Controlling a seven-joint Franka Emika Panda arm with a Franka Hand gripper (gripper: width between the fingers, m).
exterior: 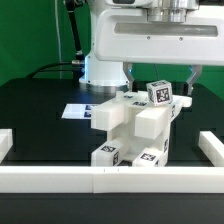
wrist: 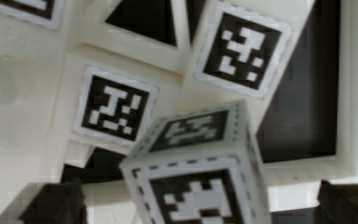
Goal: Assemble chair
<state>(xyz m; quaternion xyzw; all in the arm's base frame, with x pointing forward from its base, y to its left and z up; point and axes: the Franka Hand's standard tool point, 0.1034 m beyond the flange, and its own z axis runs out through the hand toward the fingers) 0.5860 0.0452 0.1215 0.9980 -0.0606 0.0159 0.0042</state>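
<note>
Hanging over the half-built chair [exterior: 130,125] on the black surface [exterior: 40,100], the fingers [exterior: 131,78] stand spread wide and hold nothing. A tagged block [exterior: 160,94] at the chair's top sits between them, apart from both. Only the exterior view shows the marker board [exterior: 76,110], lying well outside the fingers' span, and the white rail [exterior: 100,180] below them. The wrist view, close and blurred, shows dark fingertips [wrist: 51,205] flanking that block [wrist: 197,185], with more tagged faces beyond. The tags are black-and-white square patterns, and no writing is readable.
</note>
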